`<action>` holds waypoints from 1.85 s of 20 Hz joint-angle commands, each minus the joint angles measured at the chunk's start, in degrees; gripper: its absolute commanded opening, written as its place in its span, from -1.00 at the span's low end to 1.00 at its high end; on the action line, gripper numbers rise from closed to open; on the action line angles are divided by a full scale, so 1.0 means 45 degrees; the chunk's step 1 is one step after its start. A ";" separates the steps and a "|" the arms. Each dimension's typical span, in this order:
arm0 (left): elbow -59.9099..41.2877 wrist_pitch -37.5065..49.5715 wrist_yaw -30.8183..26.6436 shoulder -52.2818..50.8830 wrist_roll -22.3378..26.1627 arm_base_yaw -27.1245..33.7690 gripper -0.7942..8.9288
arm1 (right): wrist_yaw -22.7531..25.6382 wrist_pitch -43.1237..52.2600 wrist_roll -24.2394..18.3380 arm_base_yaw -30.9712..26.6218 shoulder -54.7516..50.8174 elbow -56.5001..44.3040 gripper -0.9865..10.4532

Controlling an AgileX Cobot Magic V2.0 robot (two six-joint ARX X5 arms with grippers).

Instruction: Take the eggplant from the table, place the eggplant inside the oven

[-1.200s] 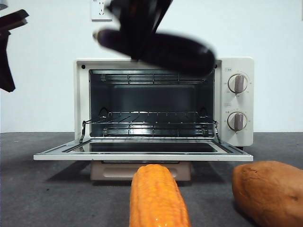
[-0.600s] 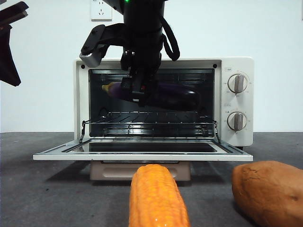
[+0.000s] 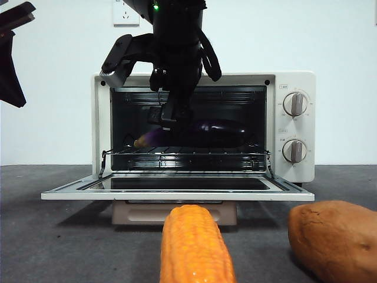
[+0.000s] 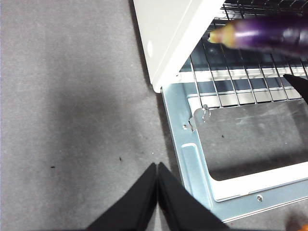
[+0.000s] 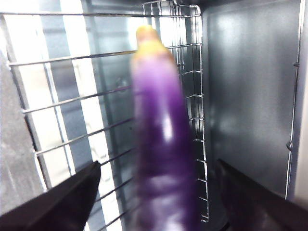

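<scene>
Right gripper [image 5: 159, 202] is reaching into the cream-white boxy toaster oven [image 3: 203, 127], jaws spread wide with the long glossy dark purple eggplant [image 5: 161, 154] blurry between them, apparently loose rather than pinched. It sits at the wire rack [image 3: 185, 154], stem toward the oven's left wall. Looks smooth, firm and slippery, prone to rolling, so mid-body is the spot to grab. Left gripper [image 4: 157, 192] waits pressed together over the dark grey table [image 4: 72, 96].

1. The table [image 3: 53, 242] is a dark grey, faintly speckled surface.
2. The oven [image 3: 294, 127] stands on it, door folded down.
3. A corn cob [image 3: 194, 247] lies before the door.
4. A sweet potato [image 3: 336, 239] rests beside the cob.
</scene>
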 commanded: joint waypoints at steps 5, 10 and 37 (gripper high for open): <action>0.0068 0.0121 0.0058 0.0087 -0.0029 -0.0015 -0.82 | 0.0155 0.0112 0.0311 0.0121 0.0272 0.0199 -0.16; 0.0068 0.0126 0.0063 0.0087 -0.0029 -0.0015 -0.82 | 0.0155 0.0117 0.0311 0.0126 0.0272 0.0199 -0.16; 0.0058 0.0306 0.3580 0.5843 0.1083 0.1078 -0.82 | -0.1933 -0.5595 0.6003 0.2244 -0.7320 0.0219 -0.71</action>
